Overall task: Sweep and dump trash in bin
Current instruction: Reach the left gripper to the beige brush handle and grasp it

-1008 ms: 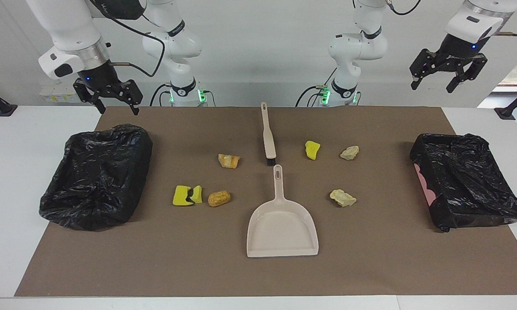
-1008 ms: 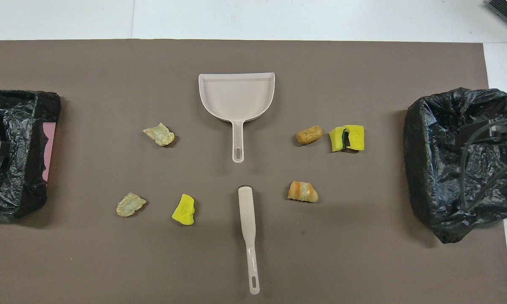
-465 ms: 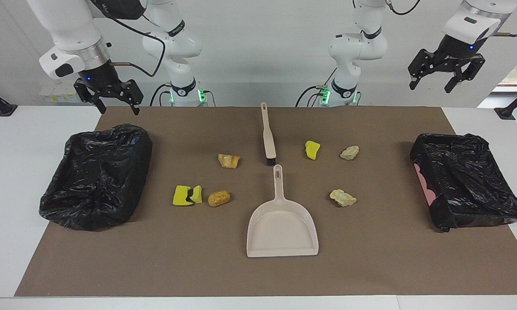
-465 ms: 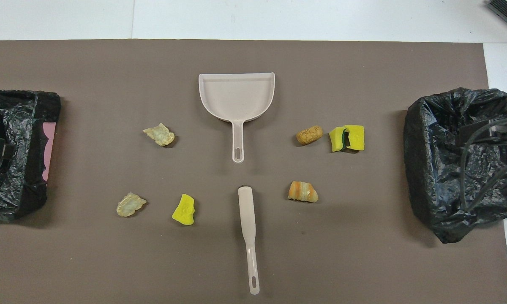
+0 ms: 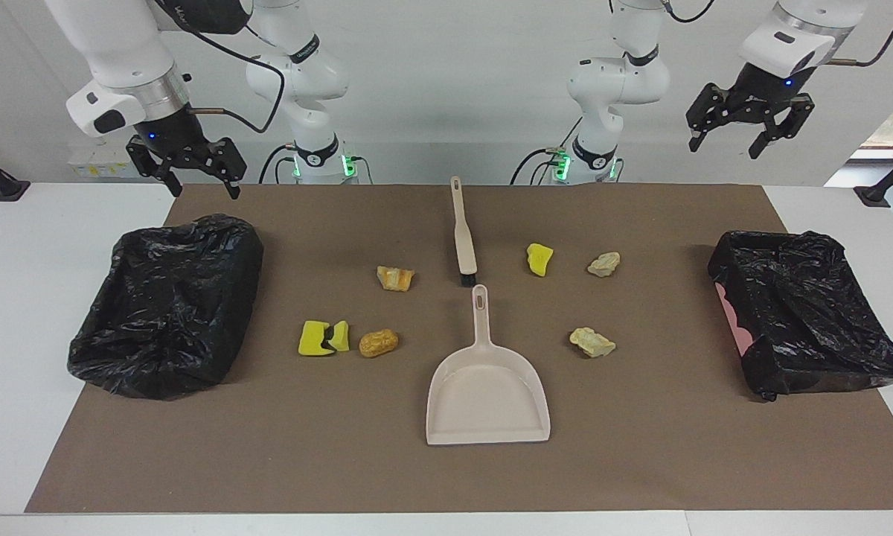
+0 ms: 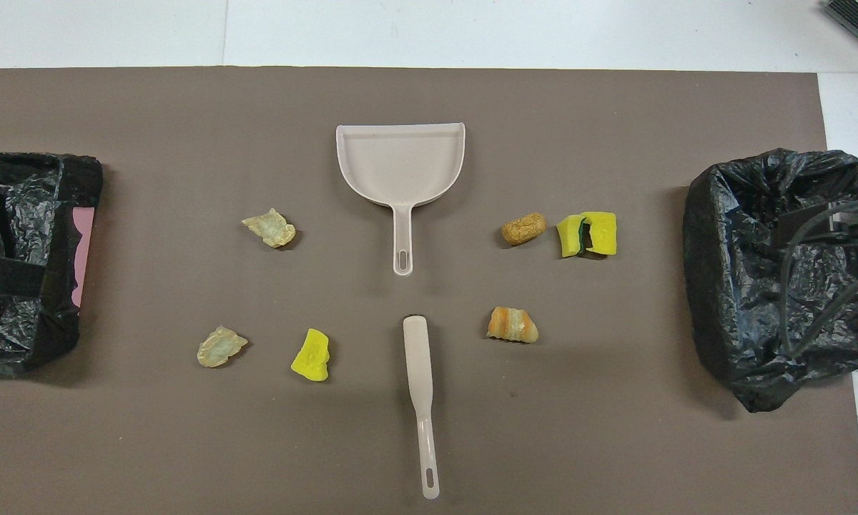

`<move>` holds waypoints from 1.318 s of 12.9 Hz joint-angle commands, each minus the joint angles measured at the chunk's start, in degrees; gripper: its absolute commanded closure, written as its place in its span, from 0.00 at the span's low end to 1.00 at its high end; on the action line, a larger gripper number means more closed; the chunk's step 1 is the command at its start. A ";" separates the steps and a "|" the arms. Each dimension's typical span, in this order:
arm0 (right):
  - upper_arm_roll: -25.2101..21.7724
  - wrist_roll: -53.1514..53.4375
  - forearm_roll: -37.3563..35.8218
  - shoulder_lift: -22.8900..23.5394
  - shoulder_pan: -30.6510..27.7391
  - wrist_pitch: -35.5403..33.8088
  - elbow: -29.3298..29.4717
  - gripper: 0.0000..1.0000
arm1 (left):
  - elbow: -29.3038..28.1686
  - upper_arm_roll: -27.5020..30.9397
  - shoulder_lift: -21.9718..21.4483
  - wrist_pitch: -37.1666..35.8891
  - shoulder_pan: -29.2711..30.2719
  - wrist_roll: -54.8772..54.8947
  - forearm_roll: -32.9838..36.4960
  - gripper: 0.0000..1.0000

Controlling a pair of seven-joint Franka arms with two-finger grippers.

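Observation:
Several lumps of trash lie on the brown mat: yellow sponge pieces [image 5: 324,337] [image 6: 588,234], a brown bread-like bit [image 5: 378,342], a striped orange bit [image 5: 395,278], another yellow piece [image 5: 539,258] and two pale chunks [image 5: 603,263] [image 5: 592,342]. The beige dustpan [image 5: 487,394] [image 6: 400,161] lies mid-mat, its handle toward the robots. In line with it lies the brush [image 5: 463,238] [image 6: 420,386]. My right gripper [image 5: 205,192] hangs open and empty above one black-bagged bin [image 5: 167,301]. High near the other bin [image 5: 804,313], my left gripper [image 5: 723,149] is open and empty.
The brown mat [image 5: 640,447] covers most of the white table. The bins [image 6: 772,279] [image 6: 21,250] sit at its two ends. A pink patch shows on the bin at the left arm's end.
My left gripper has drifted slightly toward the middle of the table. The right gripper has barely moved. Nothing on the mat has shifted.

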 commanded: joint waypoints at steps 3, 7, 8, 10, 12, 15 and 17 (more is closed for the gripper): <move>0.34 -1.36 1.55 -0.50 -0.57 0.78 -0.50 0.00 | -12.27 0.31 -7.25 3.97 -8.08 -6.82 0.20 0.00; 0.42 -1.36 1.55 -0.58 -0.66 0.60 -0.50 0.00 | -20.88 0.22 -9.63 10.03 -17.21 -17.00 0.20 0.00; 0.43 -1.36 1.55 -0.58 -0.57 0.60 -0.50 0.00 | -22.90 0.14 -9.90 11.44 -19.93 -18.68 0.20 0.00; 0.43 -1.53 1.55 -0.58 -0.57 0.60 -0.50 0.00 | -28.52 -0.04 -10.07 16.44 -25.12 -23.76 0.20 0.00; 0.16 -1.71 1.38 -0.67 -1.18 0.52 -0.06 0.00 | -32.14 -0.04 -9.99 21.63 -30.57 -30.18 0.11 0.00; 0.16 -1.71 0.23 -2.69 -1.18 -0.53 -1.02 0.00 | -36.36 -0.04 -8.94 28.04 -37.25 -37.40 0.11 0.00; 0.60 -2.06 0.50 -4.36 0.30 -1.51 -3.30 0.00 | -39.61 -0.04 -8.32 33.75 -39.99 -40.92 0.02 0.00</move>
